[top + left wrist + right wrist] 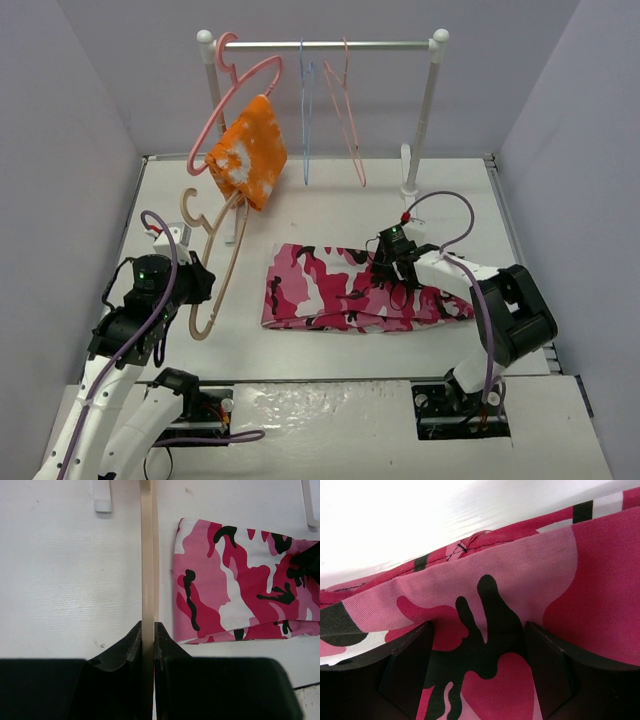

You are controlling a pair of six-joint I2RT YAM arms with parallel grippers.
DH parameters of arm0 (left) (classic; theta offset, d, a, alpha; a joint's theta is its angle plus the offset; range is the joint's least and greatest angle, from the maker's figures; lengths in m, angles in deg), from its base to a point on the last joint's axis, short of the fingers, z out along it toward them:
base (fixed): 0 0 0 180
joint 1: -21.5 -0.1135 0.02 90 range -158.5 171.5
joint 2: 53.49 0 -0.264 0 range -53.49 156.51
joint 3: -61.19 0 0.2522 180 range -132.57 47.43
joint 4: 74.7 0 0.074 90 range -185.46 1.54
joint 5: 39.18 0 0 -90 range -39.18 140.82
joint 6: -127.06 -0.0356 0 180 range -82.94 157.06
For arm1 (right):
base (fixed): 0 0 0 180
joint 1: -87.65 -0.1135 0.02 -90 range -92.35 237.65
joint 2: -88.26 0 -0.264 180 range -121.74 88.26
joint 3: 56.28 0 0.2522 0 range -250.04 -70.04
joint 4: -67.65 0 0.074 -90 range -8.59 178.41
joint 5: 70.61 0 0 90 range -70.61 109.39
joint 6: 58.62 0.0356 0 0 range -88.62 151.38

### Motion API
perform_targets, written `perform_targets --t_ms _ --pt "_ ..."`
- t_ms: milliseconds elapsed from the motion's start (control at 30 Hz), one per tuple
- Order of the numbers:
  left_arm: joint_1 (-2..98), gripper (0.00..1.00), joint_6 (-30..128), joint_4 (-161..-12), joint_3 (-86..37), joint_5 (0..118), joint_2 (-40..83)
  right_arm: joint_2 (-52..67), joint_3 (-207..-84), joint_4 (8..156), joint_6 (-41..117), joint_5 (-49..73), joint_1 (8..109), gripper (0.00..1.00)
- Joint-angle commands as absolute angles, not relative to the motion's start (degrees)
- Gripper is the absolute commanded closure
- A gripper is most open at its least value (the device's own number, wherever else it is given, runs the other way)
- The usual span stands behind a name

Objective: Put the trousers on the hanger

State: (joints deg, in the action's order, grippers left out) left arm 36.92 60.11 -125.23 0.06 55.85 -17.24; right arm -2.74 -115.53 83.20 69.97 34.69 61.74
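Trousers [360, 290] lie folded on the table [330, 215], not yet on the beige hanger [216, 268]. Left tool [148, 630] pinches the hanger's bar; right tool [477, 647] sits spread over the cloth. Next, I think, it must squeeze and lift them

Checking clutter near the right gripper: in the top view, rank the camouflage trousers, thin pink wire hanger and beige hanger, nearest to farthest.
1. Pink, red, white and black camouflage trousers: directly under the right gripper.
2. Thin pink wire hanger: on the rail behind it.
3. Beige thick-framed hanger: far left, clamped in the left gripper.
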Motion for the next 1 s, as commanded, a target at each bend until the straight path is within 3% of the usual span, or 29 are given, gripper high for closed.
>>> perform_targets --t_ms 0,300,600,967 --pt "37.2 1.00 61.0 -118.0 -1.3 57.3 -16.4 -3.5 -112.9 87.7 66.7 33.6 66.2 0.30" --pt "37.3 1.00 62.1 -114.0 1.6 60.1 -15.4 -1.0 -117.0 91.2 59.7 36.8 72.2 0.30" --pt "38.1 1.00 62.3 -102.1 9.2 62.7 -14.0 2.2 -133.9 94.2 66.3 40.8 50.9 0.29" --pt "42.6 1.00 63.4 -98.3 14.4 58.1 -17.2 -20.6 -155.3 96.8 70.8 43.1 37.5 0.33"
